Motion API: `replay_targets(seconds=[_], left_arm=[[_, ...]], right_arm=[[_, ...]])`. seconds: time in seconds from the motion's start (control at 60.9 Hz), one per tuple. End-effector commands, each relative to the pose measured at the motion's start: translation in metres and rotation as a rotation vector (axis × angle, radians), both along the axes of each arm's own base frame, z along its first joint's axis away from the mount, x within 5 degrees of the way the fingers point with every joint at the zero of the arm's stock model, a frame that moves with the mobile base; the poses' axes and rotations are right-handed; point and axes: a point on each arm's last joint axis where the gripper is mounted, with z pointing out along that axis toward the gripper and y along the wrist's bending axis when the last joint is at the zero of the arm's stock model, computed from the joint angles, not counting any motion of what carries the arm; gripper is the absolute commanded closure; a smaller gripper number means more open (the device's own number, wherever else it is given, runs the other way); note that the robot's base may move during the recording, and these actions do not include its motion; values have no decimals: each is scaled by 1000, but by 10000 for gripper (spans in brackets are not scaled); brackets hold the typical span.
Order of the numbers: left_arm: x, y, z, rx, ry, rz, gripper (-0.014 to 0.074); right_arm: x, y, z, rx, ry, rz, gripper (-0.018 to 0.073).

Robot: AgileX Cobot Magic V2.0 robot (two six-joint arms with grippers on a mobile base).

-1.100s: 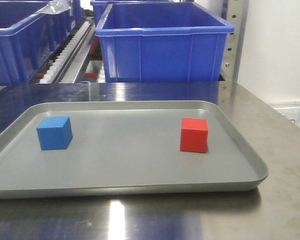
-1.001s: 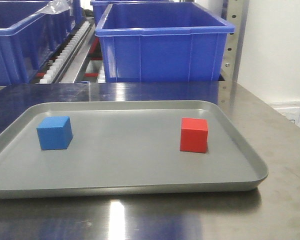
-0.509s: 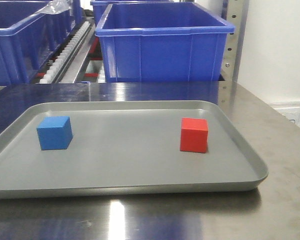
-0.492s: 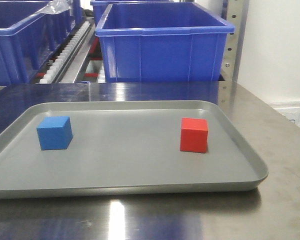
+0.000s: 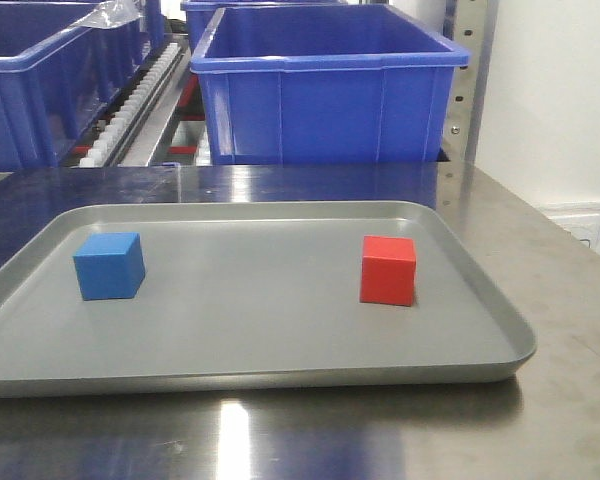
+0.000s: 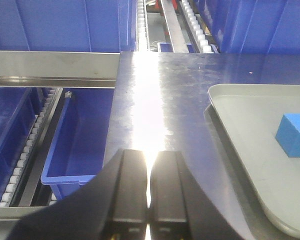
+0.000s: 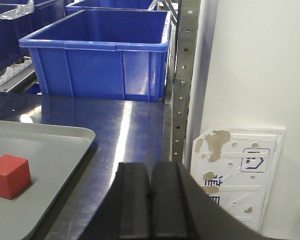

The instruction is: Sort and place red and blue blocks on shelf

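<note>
A blue block (image 5: 109, 266) rests on the left side of a shallow grey tray (image 5: 280, 375), and a red block (image 5: 388, 270) rests on its right side. The left wrist view shows the blue block (image 6: 295, 135) to the right of my left gripper (image 6: 149, 162), which is shut with nothing in it, over the bare steel top. My right gripper (image 7: 149, 172) is shut and empty too, with the red block (image 7: 8, 175) off to its left. The shelf shows as a perforated steel upright (image 7: 182, 75) and roller rails (image 5: 130, 105). Neither gripper appears in the front view.
Big blue crates (image 5: 325, 85) stand behind the tray on the rack. A lower tier with more blue crates (image 6: 77, 145) lies past the table's left edge. A white wall and a stained socket plate (image 7: 237, 170) are on the right.
</note>
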Motion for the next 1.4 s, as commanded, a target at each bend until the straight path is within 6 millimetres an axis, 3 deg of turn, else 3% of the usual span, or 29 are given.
replay_targets(seconds=[0.0, 1.067, 1.379], left_arm=[[1, 1, 0, -14, -74, 10, 474], [1, 1, 0, -14, -74, 10, 474], [1, 1, 0, -14, -74, 10, 474]], right_arm=[[-4, -1, 18, 17, -138, 0, 505], [-5, -1, 25, 32, -211, -2, 505], [8, 1, 33, 136, -70, 8, 505]])
